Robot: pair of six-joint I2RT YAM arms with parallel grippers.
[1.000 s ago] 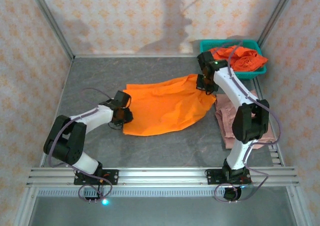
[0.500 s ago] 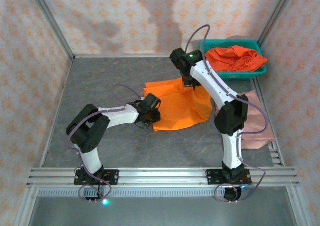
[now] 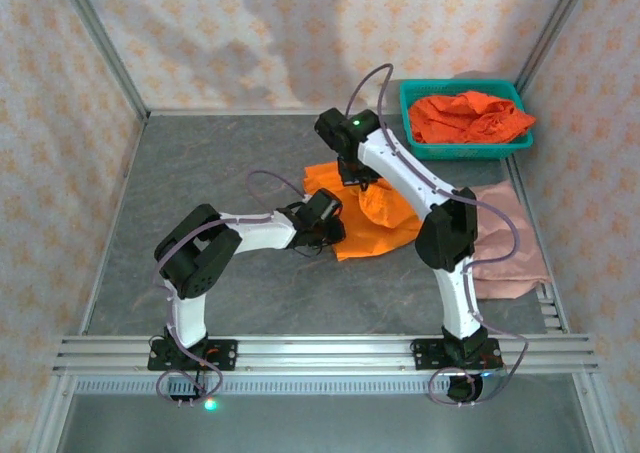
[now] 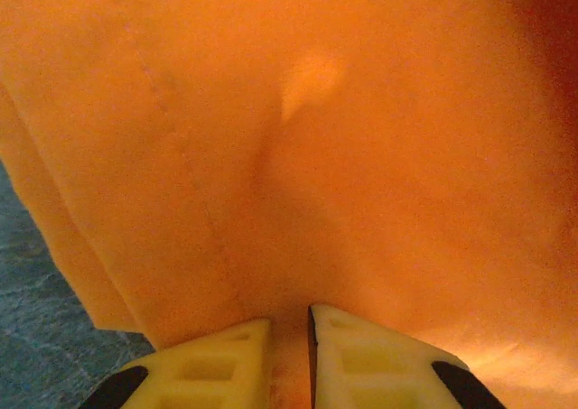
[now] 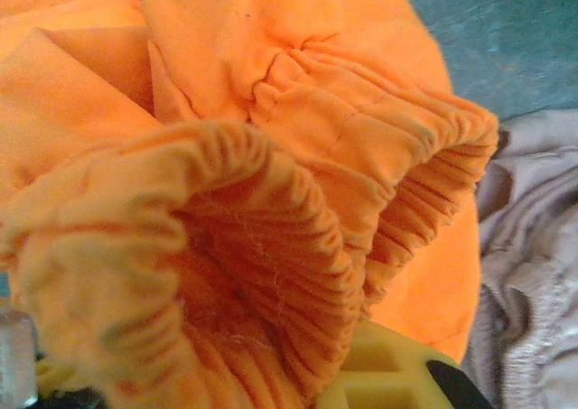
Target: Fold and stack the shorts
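A pair of bright orange shorts [image 3: 385, 225] lies bunched and partly doubled over in the middle of the table. My left gripper [image 3: 328, 225] is at its near-left edge, the yellow fingers [image 4: 361, 350] shut on a fold of orange cloth [image 4: 298, 156]. My right gripper [image 3: 356, 176] is at the far-left edge, shut on the gathered elastic waistband [image 5: 298, 246], which hides all but one yellow finger [image 5: 397, 373]. The dusty pink shorts [image 3: 510, 253] lie flat at the right, also seen as pink cloth [image 5: 533, 246]. More orange shorts [image 3: 468, 116] fill the basket.
The teal plastic basket [image 3: 412, 95] stands at the back right corner. The right arm arches over the right half of the orange shorts. Bare grey tabletop [image 3: 200, 163] stretches across the left side and along the front [image 3: 330, 293].
The left gripper has drawn the shorts' left edge to the right while the right gripper carried the waistband to the left. The spread orange cloth is now a narrower, doubled-up heap.
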